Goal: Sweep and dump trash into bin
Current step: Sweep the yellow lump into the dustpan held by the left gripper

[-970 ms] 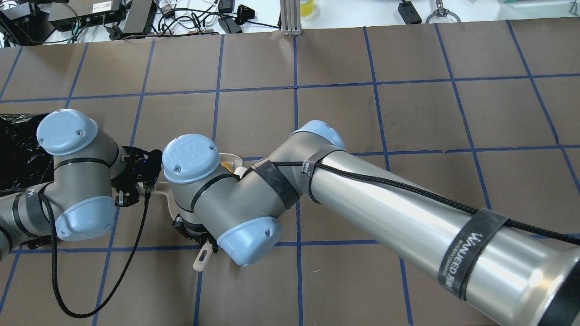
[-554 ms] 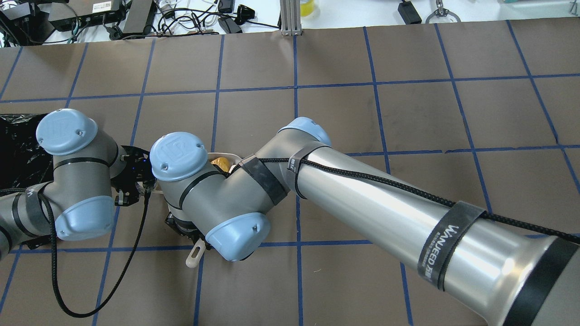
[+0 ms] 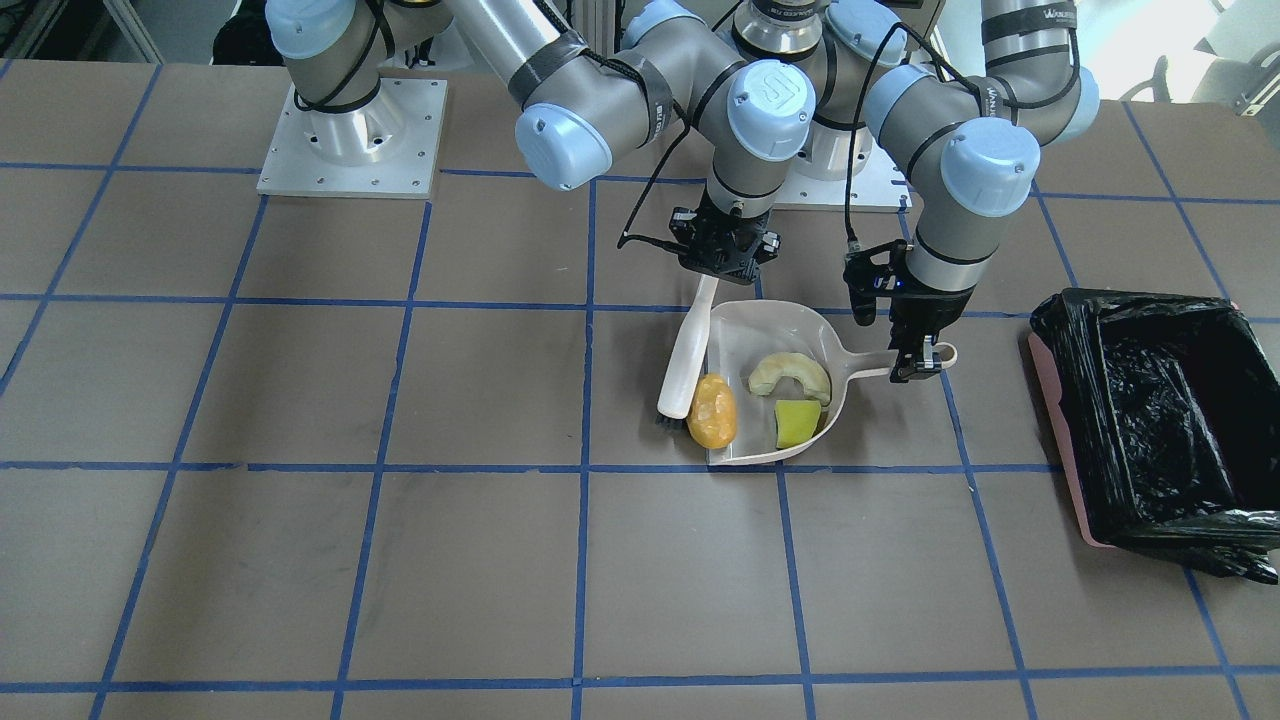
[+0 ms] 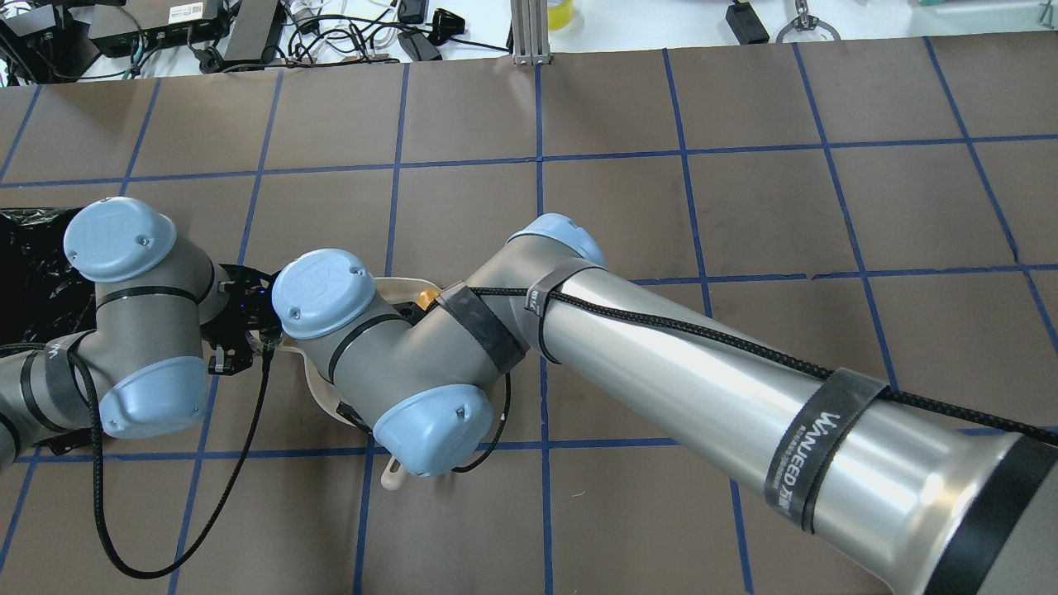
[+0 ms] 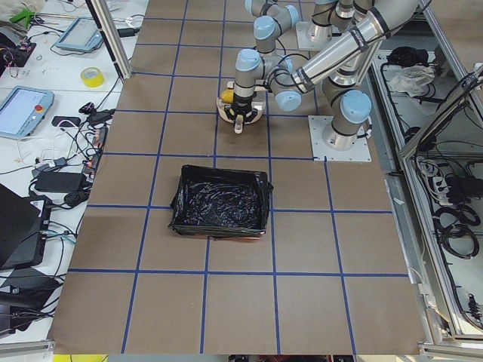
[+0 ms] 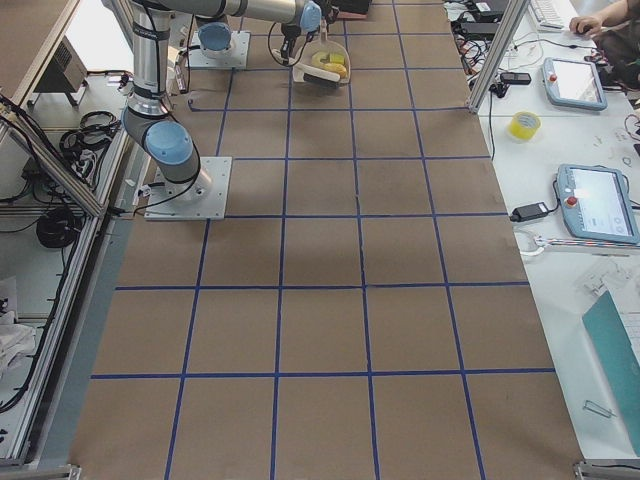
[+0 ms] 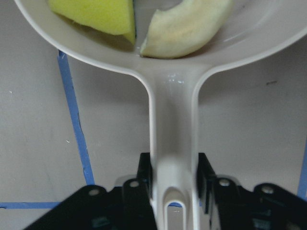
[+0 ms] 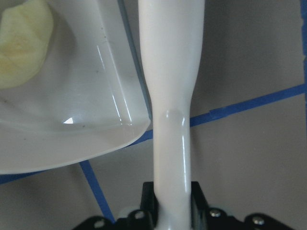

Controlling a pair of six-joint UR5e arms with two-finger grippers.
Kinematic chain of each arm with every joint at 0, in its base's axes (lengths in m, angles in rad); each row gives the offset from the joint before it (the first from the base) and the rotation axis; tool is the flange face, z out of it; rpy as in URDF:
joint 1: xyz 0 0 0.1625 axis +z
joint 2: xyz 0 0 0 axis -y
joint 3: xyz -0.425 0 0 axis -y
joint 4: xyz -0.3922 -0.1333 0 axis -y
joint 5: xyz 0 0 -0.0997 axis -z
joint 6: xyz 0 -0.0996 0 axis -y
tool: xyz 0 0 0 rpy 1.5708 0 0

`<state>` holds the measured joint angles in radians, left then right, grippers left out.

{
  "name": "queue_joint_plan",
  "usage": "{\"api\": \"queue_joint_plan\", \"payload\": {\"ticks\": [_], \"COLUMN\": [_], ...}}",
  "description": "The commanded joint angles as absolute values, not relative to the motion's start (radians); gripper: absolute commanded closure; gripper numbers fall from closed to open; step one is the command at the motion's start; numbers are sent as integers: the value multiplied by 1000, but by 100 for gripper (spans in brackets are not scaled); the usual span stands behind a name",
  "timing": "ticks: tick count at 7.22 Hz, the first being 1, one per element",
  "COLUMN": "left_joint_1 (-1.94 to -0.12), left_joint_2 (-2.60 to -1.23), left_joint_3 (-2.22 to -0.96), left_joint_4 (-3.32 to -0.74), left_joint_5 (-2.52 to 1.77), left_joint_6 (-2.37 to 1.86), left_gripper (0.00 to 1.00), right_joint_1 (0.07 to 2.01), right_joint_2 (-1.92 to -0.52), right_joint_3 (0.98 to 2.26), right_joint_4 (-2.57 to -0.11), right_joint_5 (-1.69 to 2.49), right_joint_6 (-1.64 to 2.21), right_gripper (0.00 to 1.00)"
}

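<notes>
One orange lump [image 3: 711,411] sits at the dustpan [image 3: 745,335] lip, toward the left edge of the desk [image 3: 300,560] from the brush [image 3: 693,345]; right hand [image 3: 722,272] clamps the brush, left hand [image 3: 915,368] clamps the dustpan.

Brown table [image 3: 300,560] with blue grid lines [image 3: 580,560], yellow tape roll [image 5: 91,76], tablets [image 5: 23,111], tangled cables [image 4: 347,37]

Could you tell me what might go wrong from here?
1. The orange lump sits at the dustpan's open lip, not clearly inside; if the left gripper lifts now, it could roll off.
2. That gripper pinches only the end of the handle; the loaded dustpan could sag or twist, sliding the crescent and yellow wedge out before the bin.
3. The brush in the right gripper lies close beside the dustpan, so lifting might knock it.
</notes>
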<state>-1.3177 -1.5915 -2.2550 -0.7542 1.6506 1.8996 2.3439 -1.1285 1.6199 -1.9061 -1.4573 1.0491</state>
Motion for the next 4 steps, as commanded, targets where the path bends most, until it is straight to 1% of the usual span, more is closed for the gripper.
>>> {"api": "queue_joint_plan", "payload": {"ticks": [1, 4], "left_joint_1": [-1318, -1318], "left_joint_2": [-1591, -1591], "left_joint_3": [-2255, -2255], "left_joint_4": [-755, -753], "left_joint_5": [1651, 1651], "left_joint_6": [1899, 1899], "left_gripper": [100, 100], "right_joint_1": [2344, 2344], "right_joint_2": [-1129, -1129], "right_joint_3": [1620, 1620], "right_joint_4": [-1872, -1870], "right_joint_5": [-1500, -1544], "right_joint_6": [1040, 1017], "right_gripper": [100, 100]}}
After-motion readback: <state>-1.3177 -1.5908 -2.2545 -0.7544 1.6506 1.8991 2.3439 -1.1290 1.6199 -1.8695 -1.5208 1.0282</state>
